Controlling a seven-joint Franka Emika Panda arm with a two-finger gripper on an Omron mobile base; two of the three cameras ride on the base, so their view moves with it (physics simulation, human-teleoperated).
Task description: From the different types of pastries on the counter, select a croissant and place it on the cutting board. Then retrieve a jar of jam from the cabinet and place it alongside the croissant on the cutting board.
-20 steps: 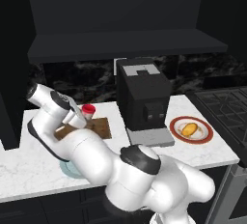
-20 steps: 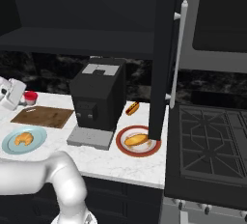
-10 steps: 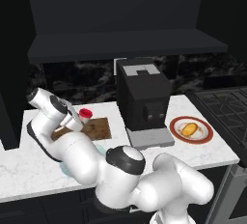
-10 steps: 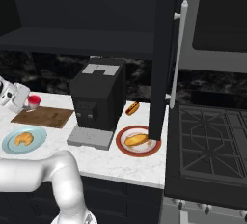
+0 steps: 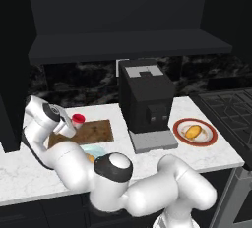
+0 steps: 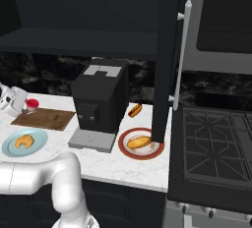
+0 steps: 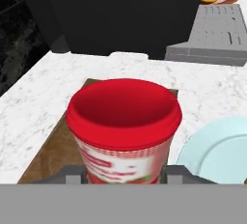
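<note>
1. The jar of jam [image 7: 123, 131], red lid over a pale printed body, sits right in front of the hand camera between the two dark tips of the gripper [image 7: 123, 175]. The claw looks clamped on the jar's lower body, though the grey band hides the actual contact, so this is a judgement.
2. From the left base camera the jar [image 5: 78, 119] is low over the far left end of the cutting board [image 5: 93, 130]. I cannot tell whether its base is touching the wood or just above it.
3. So the jam half of the task looks nearly finished: the jar is out of the cabinet [image 5: 128, 45] and at the board. What is left is to set it down and let go.
4. The croissant [image 6: 22, 142] is the weak point. From the right base camera, a golden crescent lies on the light-blue plate [image 6: 37, 137] just in front of the board [image 6: 47, 119], and the board's brown top looks bare.
5. If that crescent is the croissant, the first half of the task does not appear done, and the jar would stand alone on the board.
6. Other pastries lie well apart, past the coffee machine [image 6: 101, 104]: an oblong piece [image 6: 134, 110] on the counter [image 6: 123, 165] and another on the red-rimmed plate [image 6: 153, 152].
</note>
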